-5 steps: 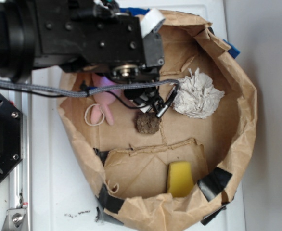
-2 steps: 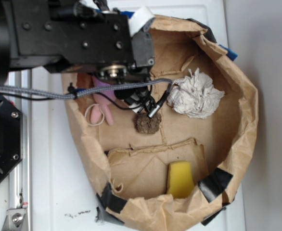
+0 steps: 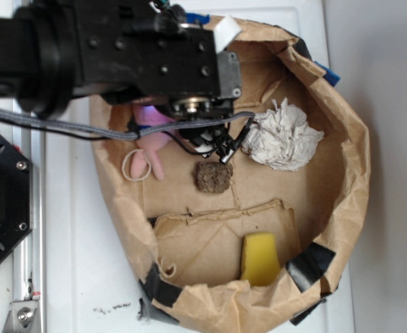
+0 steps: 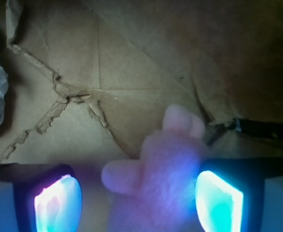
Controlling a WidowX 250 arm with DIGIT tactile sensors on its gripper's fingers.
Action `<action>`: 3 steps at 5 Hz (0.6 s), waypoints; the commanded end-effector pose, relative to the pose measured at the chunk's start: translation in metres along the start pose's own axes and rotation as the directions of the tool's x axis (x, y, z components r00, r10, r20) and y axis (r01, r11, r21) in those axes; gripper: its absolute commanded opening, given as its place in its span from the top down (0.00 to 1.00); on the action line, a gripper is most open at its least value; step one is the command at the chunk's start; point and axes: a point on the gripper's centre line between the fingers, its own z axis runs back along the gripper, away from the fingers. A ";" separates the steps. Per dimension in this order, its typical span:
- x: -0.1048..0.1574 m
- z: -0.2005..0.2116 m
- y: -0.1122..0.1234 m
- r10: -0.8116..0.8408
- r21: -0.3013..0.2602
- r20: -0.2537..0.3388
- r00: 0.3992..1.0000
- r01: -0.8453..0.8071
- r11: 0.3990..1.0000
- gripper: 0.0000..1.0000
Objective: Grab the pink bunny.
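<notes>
Straddling the pink bunny [image 4: 156, 183], the gripper [image 4: 139, 200] is held wide open inside the brown paper bag [image 3: 342, 180].

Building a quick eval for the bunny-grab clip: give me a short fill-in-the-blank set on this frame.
1. In the wrist view the pink bunny sits between the two glowing ____ of the gripper.
2. Everything lies inside a brown ____ bag.
3. The crumpled paper ball is ____ in colour.
4. The sponge near the bag's lower rim is ____.

Missing words: fingers; paper; white; yellow
</notes>
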 end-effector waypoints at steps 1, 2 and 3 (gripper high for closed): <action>0.002 -0.010 -0.020 -0.019 0.028 0.054 0.998 0.018 0.999 0.00; 0.003 -0.015 -0.025 -0.038 0.046 0.053 0.998 0.036 0.998 0.00; 0.005 -0.014 -0.024 -0.021 0.030 0.046 0.999 0.019 0.999 1.00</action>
